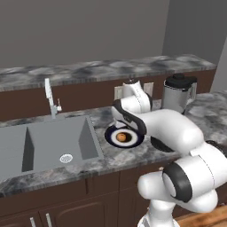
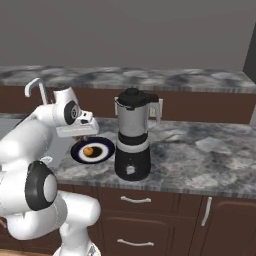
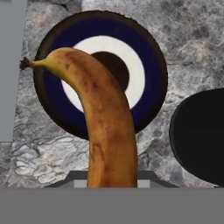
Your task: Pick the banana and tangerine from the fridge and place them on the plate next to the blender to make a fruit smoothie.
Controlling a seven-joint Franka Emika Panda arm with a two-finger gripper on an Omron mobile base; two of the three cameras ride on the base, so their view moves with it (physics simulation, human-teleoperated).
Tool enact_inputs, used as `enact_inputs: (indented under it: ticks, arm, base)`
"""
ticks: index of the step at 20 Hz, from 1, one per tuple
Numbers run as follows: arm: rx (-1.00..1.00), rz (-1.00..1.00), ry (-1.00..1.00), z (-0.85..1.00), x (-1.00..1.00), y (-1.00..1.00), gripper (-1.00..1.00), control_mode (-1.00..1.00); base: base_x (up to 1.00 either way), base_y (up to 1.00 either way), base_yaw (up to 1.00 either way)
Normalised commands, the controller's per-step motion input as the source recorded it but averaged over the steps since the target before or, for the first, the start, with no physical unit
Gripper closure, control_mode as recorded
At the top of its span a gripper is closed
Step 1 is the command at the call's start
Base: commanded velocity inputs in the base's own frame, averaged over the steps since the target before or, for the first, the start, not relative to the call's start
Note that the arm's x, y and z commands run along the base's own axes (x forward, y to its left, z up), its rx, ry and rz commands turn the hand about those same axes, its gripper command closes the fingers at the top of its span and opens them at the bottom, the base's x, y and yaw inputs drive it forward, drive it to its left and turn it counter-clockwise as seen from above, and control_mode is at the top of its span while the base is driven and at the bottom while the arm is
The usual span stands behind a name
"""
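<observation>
- The hand (image 3: pixel 112 183) is clamped on the banana (image 3: pixel 103 118), which rises from between the fingers at the bottom of the hand view and curves toward its thin stem end.
- The banana hangs above the plate (image 3: pixel 151 57), its stem end over the plate's dark blue rim on the sink side; it does not appear to touch the plate.
- The plate (image 1: pixel 111 136) sits on the grey marbled worktop (image 2: pixel 200 150), about midway from front to back, between the sink (image 1: pixel 48 142) and the blender (image 2: pixel 132 137).
- A small orange round thing (image 2: pixel 88 150) lies on the plate's dark centre in both base views; whether it is the tangerine cannot be told.
- The blender stands upright just beside the plate, its dark base (image 3: pixel 201 135) close to the plate's rim.
- The faucet (image 1: pixel 50 98) rises at the back edge of the sink.
</observation>
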Motion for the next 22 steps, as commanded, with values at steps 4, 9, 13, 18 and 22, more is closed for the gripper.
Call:
enact_inputs:
  ticks: [4, 9, 13, 18, 22]
  arm:
    - [0.0, 0.0, 0.05, -0.65, 0.21, -0.05, 1.0, -1.0]
    - [0.0, 0.0, 0.0, -0.45, 0.26, -0.04, 1.0, -1.0]
    - [-0.03, 0.0, 0.0, -0.42, 0.36, -0.14, 1.0, -1.0]
    - [-0.05, -0.02, 0.0, -0.4, 0.53, -0.08, 1.0, -1.0]
    - [-0.04, -0.04, -0.01, -0.28, 0.66, 0.03, -1.0, -1.0]
  base:
    - [0.0, 0.0, 0.0]
    - [0.0, 0.0, 0.0]
    - [0.0, 0.0, 0.0]
    - [0.0, 0.0, 0.0]
    - [0.0, 0.0, 0.0]
